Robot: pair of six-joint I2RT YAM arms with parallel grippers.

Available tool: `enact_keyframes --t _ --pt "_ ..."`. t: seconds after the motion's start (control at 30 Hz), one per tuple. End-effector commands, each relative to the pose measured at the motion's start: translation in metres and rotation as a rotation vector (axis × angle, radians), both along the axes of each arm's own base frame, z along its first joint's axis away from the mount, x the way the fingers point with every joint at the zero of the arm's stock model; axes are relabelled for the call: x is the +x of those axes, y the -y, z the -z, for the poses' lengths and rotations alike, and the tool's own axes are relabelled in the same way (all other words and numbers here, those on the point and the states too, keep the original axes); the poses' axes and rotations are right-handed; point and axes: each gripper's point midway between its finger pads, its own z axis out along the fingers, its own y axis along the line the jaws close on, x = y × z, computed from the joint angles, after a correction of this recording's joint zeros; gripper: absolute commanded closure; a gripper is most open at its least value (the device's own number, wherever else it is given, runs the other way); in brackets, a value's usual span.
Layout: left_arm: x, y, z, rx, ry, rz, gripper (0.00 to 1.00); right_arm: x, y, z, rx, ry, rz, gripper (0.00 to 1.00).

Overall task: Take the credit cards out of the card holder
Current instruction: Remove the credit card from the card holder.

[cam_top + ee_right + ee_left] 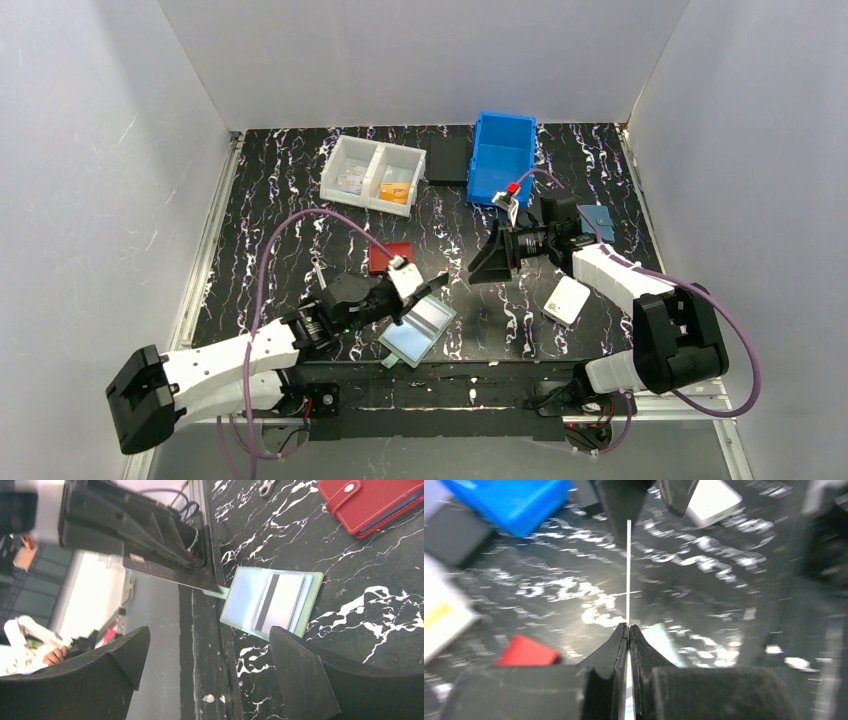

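Overhead first: my left arm runs diagonally from its base toward mid-table with the forearm low. The left gripper (432, 287) sits just past the far edge of the holder (418, 332), which lies open and flat near the front edge. My right arm rises from its base, forearm running up-left and wrist turned. Its right gripper (483, 258) points leftward at the other one, jaws wide apart. A red wallet (390, 256) lies behind the left wrist and a white box (567, 300) beside the right forearm.

Left wrist: the jaws are together, clamped on a card (628, 570) seen edge-on as a thin upright line. Its far end is up by the right gripper's fingers (621, 505); I cannot tell whether they touch.

Right wrist: both fingers are spread with nothing between them. Beyond them the dark card hangs clear of the table in the left gripper. A striped card (280, 602) sits in the holder's pocket.
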Motion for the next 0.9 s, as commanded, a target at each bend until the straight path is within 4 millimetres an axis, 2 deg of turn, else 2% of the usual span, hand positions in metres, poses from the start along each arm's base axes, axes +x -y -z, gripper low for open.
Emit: enact_keyframes --t 0.0,0.13,0.3,0.53,0.63,0.7,0.77,0.8,0.87 --pt "0.058 -0.041 0.002 0.514 0.473 -0.229 1.00 0.028 -0.001 -0.019 0.006 -0.112 0.154 0.02" --pt "0.071 -0.035 -0.002 0.687 0.638 -0.244 1.00 0.039 -0.002 -0.015 -0.011 -0.271 0.256 0.02" --pt "0.069 -0.017 -0.004 0.706 0.712 -0.233 1.00 0.039 -0.007 -0.001 -0.028 -0.381 0.258 0.02" --pt "0.059 0.004 0.002 0.674 0.707 -0.204 1.00 0.019 -0.031 0.019 -0.085 -0.478 0.163 0.03" --pt "0.055 0.012 0.005 0.669 0.706 -0.190 1.00 0.011 -0.039 0.023 -0.095 -0.523 0.117 0.07" --pt "0.053 0.016 0.008 0.679 0.709 -0.182 1.00 0.006 -0.042 0.022 -0.092 -0.544 0.094 0.14" --pt "0.053 0.018 0.012 0.694 0.712 -0.175 1.00 0.005 -0.043 0.021 -0.086 -0.560 0.088 0.25" --pt "0.053 0.019 0.013 0.699 0.713 -0.175 1.00 0.005 -0.043 0.020 -0.083 -0.563 0.089 0.35" --pt "0.053 0.019 0.015 0.707 0.712 -0.177 1.00 0.005 -0.043 0.020 -0.082 -0.569 0.088 0.61"
